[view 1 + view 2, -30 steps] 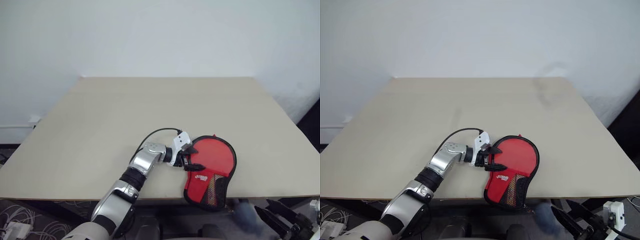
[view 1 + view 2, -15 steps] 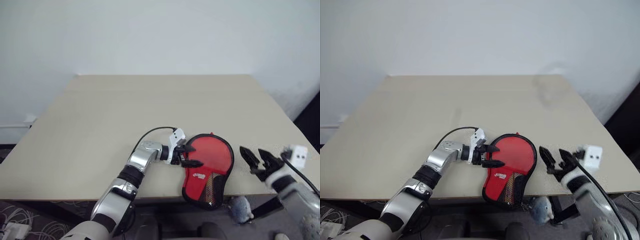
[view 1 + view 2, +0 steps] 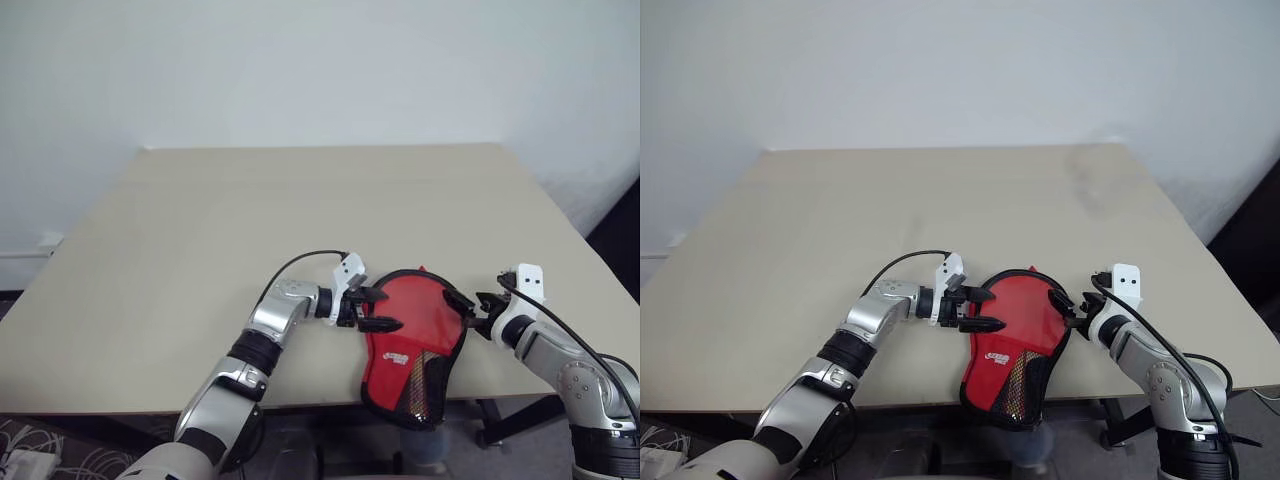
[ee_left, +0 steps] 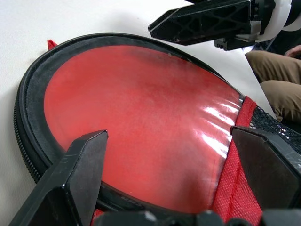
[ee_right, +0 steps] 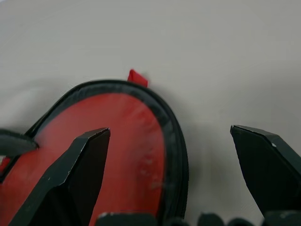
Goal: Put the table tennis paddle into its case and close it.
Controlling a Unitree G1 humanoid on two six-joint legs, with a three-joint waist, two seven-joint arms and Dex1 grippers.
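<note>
Case [image 3: 415, 335]: the red pouch with black trim is lying at the near edge of the table, round end pointing away from the robot, narrow mesh end hanging slightly over the edge.
Case lid: it is lying over the round end as a glossy red face inside a black zip border; a small red tab [image 5: 137, 77] is sticking out at the far rim.
Table tennis paddle: I cannot tell whether it is lying inside; no wooden handle is showing, and the shiny red round surface could be paddle rubber or pouch cover.
Mesh patch [image 3: 425, 385]: it is sitting on the narrow end beside a white logo, nearest the robot.
Left gripper [image 3: 374, 309]: it is sitting at the case's left rim, fingers spread wide apart, holding nothing, one finger over the black border.
Right gripper [image 3: 468, 312]: it is reaching in from the right, fingers spread wide, tips just at the case's right rim, gripping nothing.
Table [image 3: 300, 210]: the tan top is stretching bare behind the case.
Wall [image 3: 320, 70]: plain and white, standing behind the table.
Cable [image 3: 300, 266]: a black lead is looping over the left wrist, lying clear of the case.
In the way: the two grippers are flanking the round end from both sides; a person's trousered leg [image 4: 277, 89] is showing beyond the table edge in the left wrist view.
</note>
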